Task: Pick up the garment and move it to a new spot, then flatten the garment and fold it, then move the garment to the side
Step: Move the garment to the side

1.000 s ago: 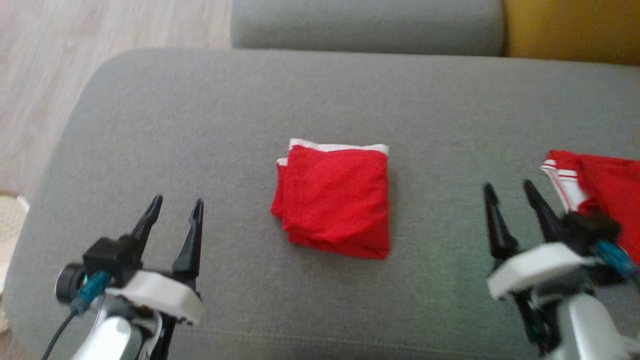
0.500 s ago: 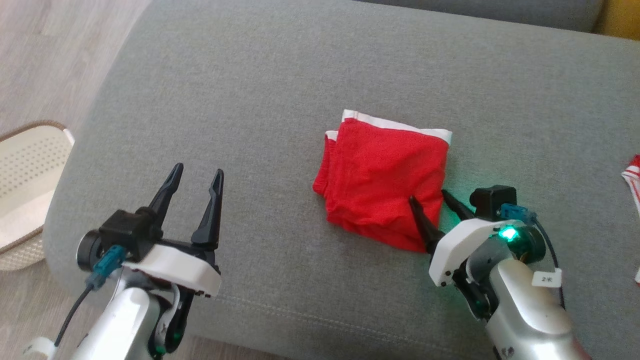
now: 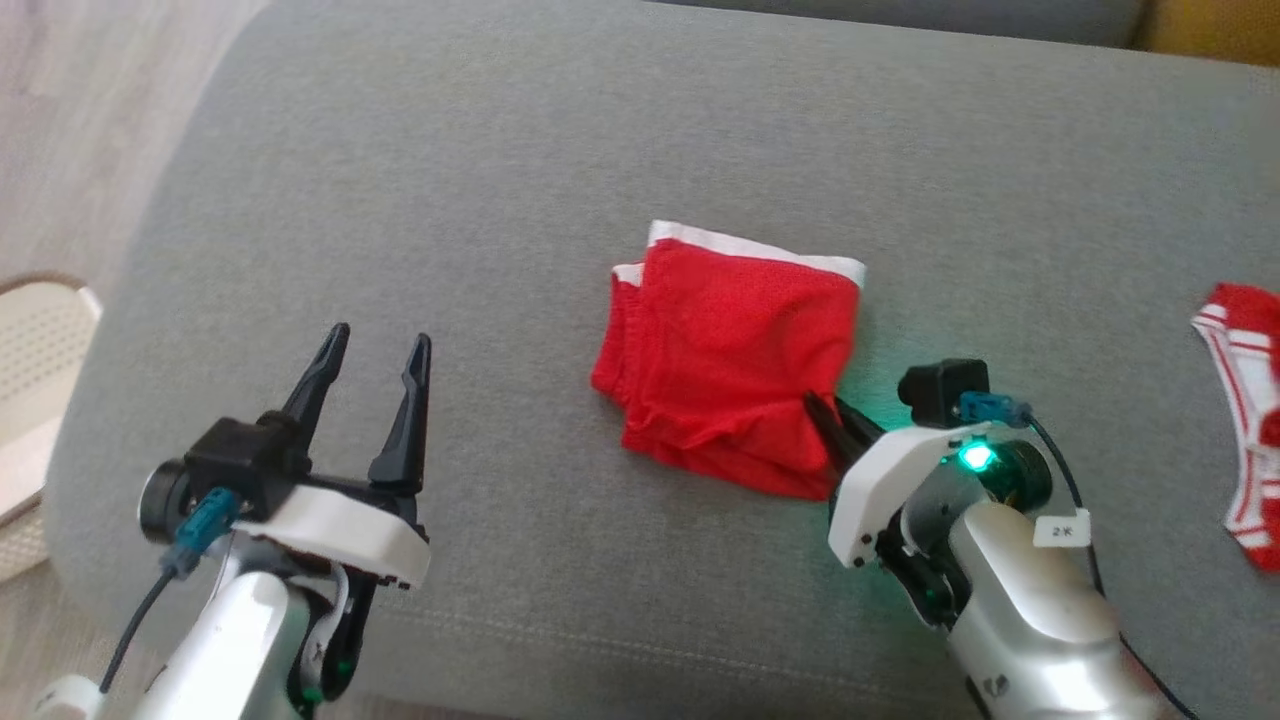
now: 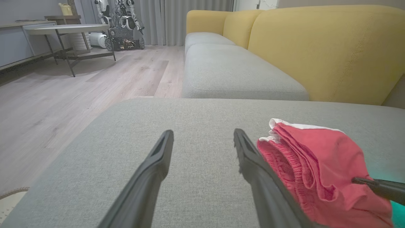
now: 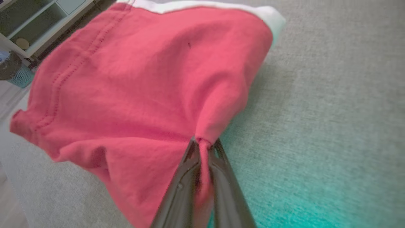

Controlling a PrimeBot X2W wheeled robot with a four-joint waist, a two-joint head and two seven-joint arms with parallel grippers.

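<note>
The garment is red with a white band, folded into a rough square in the middle of the grey sofa cushion. My right gripper is shut on the garment's near right corner; the right wrist view shows a pinch of red cloth between its fingers, with the garment spread beyond. My left gripper hovers open over bare cushion to the left of the garment. In the left wrist view the garment lies just right of the open gripper.
A second red and white striped cloth lies at the cushion's right edge. A pale perforated basket stands on the wooden floor at the left. The left wrist view shows yellow sofa backs, another grey seat and a table.
My right gripper moved in from the right to the garment's near right corner and shut on it. The camera dipped and turned meanwhile. The left gripper stayed open.
</note>
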